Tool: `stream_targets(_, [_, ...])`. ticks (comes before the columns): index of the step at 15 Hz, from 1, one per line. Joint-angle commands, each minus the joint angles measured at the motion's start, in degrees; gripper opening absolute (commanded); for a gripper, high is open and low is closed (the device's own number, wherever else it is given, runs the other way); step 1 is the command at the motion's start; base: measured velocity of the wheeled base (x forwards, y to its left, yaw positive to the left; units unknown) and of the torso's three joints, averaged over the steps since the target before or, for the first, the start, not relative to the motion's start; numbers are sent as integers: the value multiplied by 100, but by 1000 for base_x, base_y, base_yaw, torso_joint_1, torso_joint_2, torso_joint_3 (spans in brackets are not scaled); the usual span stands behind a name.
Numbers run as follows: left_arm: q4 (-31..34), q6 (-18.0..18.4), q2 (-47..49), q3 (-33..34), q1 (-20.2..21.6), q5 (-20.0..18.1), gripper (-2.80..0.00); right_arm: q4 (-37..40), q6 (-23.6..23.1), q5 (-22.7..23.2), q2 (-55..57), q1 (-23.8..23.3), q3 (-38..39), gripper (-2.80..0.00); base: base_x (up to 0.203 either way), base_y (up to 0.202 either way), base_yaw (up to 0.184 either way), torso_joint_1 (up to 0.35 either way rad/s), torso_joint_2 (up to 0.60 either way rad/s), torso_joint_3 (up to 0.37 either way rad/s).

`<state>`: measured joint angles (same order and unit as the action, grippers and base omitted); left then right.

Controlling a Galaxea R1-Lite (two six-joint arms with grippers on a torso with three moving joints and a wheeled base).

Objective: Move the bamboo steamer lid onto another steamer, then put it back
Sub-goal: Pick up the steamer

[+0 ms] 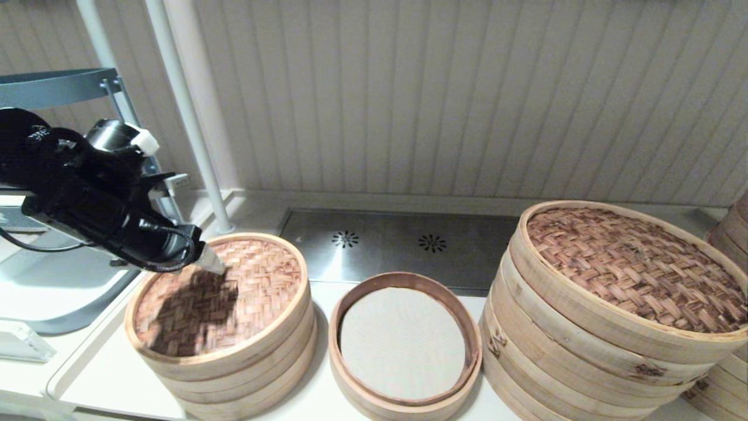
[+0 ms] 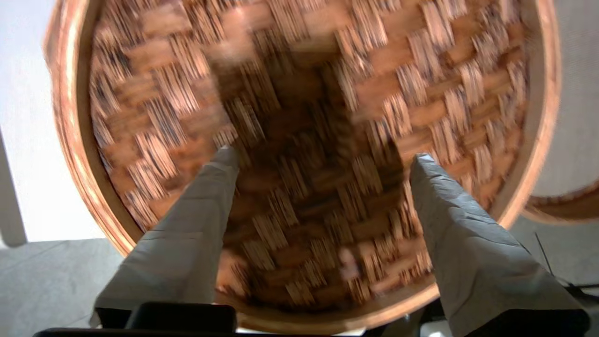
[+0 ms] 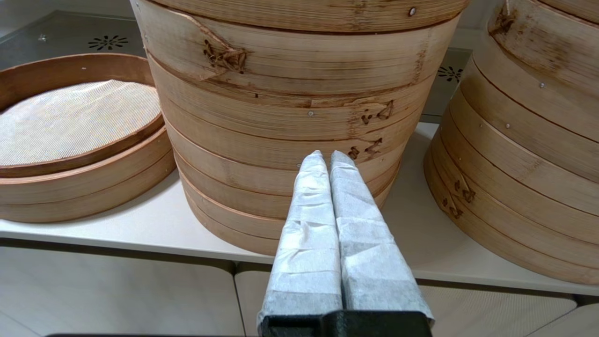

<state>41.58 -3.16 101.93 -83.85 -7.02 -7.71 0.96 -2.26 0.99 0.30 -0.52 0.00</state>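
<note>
The bamboo steamer lid, reddish-brown weave in a pale rim, lies on the pale three-tier small steamer at the left. My left gripper hangs open just above the lid's far left part, throwing a shadow on the weave. From the left wrist, the weave of the lid fills the space between the spread fingers of the left gripper, which hold nothing. The low steamer with a grey-white liner stands uncovered beside it, in the middle. My right gripper is shut and empty, low before the counter's front edge.
A much larger steamer stack with a dark woven lid stands at the right, straight ahead of the right gripper. A further stack is at the far right. A metal drain panel lies behind. White poles rise at back left.
</note>
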Motion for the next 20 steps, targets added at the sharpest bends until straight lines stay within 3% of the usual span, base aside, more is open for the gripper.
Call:
stream_targets(1, [17, -7, 245, -125, -16, 61, 0, 0, -3, 6, 5, 0, 9, -280, 0, 0, 0, 0, 0, 0])
stream_targets(8, [17, -177, 581, -218, -403, 294, 0, 0, -3, -2, 5, 0, 9, -280, 0, 0, 0, 0, 0, 0])
stream_targets(18, [17, -176, 600, -325, -405, 340, 0, 0, -3, -2, 5, 0, 9, -280, 0, 0, 0, 0, 0, 0])
stream_targets(20, [17, -184, 621, -334, -418, 614, 0, 0, -3, -2, 5, 0, 9, -280, 0, 0, 0, 0, 0, 0])
